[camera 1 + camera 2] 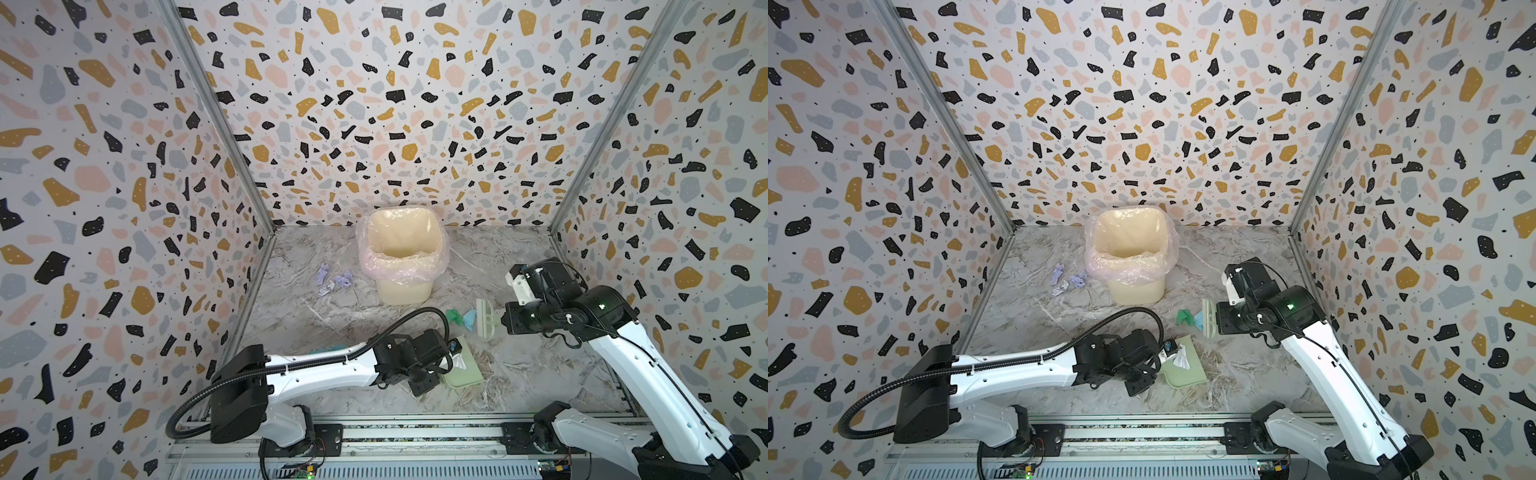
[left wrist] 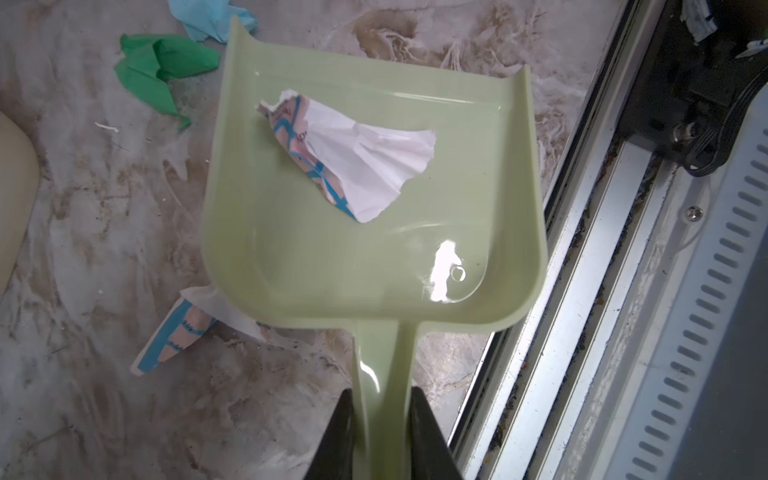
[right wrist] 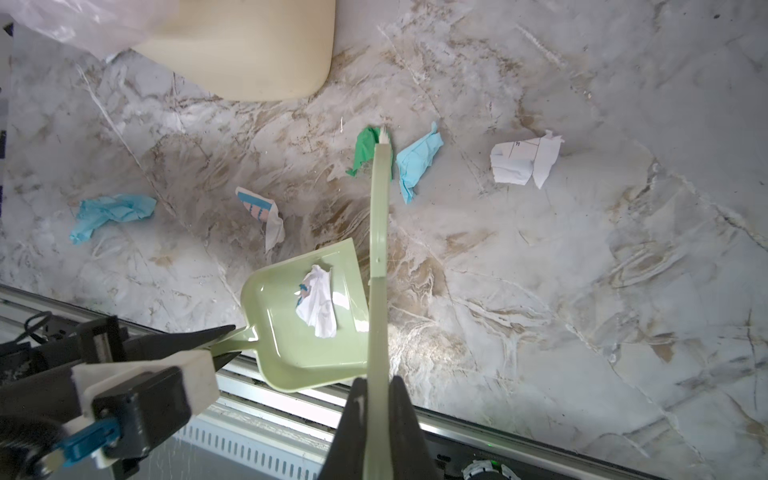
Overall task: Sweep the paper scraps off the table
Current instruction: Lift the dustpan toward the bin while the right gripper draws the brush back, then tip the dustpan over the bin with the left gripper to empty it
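1. Closest in, left claw (image 2: 382,399) had its jaws clamped on the dustpan (image 2: 332,257) handle. Pan was held up off the table (image 2: 83,232), mouth turned toward the loose bits, prob. so they could be pushed straight in.
2. Opposite, right claw (image 3: 377,384) was closed tight on the brush (image 3: 379,216) handle. Brush end reached out by the green scrap (image 3: 365,149) & light-blue scrap (image 3: 417,160), placed, I'd judge, to drag both back to the pan.
3. Other paper scraps: one printed piece (image 2: 353,158) lay already in the pan. A second printed piece (image 2: 178,328) lay outside by its rear corner. White scrap (image 3: 524,163) & another blue scrap (image 3: 110,212) lay well apart on the table, w/ a lavender bunch (image 1: 334,280) near the bin (image 1: 401,291).
4. Hidden/unclear:
   - left arm (image 1: 324,370) covered the pan handle & part of the pan in both top views
   - second printed piece was partly behind the pan wall
   - brush was seen edge-on, so couldn't tell if bristles touched table or scraps
   - bin bottom wasn't visible
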You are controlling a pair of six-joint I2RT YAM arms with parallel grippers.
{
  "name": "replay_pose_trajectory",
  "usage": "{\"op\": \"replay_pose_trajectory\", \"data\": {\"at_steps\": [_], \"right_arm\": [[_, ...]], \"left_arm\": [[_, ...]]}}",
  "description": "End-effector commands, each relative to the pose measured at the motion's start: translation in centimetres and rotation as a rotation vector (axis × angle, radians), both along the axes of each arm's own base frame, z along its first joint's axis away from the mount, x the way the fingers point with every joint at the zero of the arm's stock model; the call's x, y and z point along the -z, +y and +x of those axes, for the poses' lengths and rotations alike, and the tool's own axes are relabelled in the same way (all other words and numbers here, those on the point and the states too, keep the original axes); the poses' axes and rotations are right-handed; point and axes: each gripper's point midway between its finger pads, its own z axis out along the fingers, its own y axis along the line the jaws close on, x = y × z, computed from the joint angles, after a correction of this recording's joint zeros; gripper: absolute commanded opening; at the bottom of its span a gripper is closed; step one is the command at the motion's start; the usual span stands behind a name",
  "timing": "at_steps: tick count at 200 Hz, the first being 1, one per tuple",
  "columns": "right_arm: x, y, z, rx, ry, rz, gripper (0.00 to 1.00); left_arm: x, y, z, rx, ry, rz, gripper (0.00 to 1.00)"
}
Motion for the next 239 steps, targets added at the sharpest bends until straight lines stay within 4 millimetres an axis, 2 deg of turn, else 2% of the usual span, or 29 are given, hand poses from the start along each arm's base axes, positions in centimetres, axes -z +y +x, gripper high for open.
{"op": "replay_pose_trajectory", "data": {"at_steps": [1, 75, 130, 160, 189, 216, 239], "right_arm": [[-1.8, -0.2, 0.7, -0.003, -0.075, 0.063, 0.0], [-1.7, -0.7, 1.9, -0.004, -0.093, 0.131, 0.0], [-2.1, -0.7, 2.2, -0.015, -0.106, 0.156, 0.0], [-2.3, -0.8, 2.2, -0.02, -0.11, 0.161, 0.0], [-2.2, -0.8, 2.4, -0.028, -0.111, 0.168, 0.0], [-2.3, -0.9, 2.5, -0.036, -0.115, 0.171, 0.0], [-2.1, -0.9, 2.6, -0.045, -0.113, 0.179, 0.0]], "left_arm": [[-3.7, 0.0, 1.3, -0.059, -0.055, -0.052, 0.0], [-13.2, 1.3, 3.1, -0.159, -0.172, -0.12, 0.0], [-18.2, 3.2, 5.5, -0.277, -0.266, -0.125, 0.0], [-20.6, 5.0, 8.0, -0.371, -0.321, -0.109, 0.0], [-22.9, 7.5, 11.0, -0.485, -0.373, -0.109, 0.0], [-24.3, 10.7, 13.9, -0.59, -0.408, -0.095, 0.0], [-25.0, 12.6, 15.9, -0.647, -0.44, -0.072, 0.0]]}}
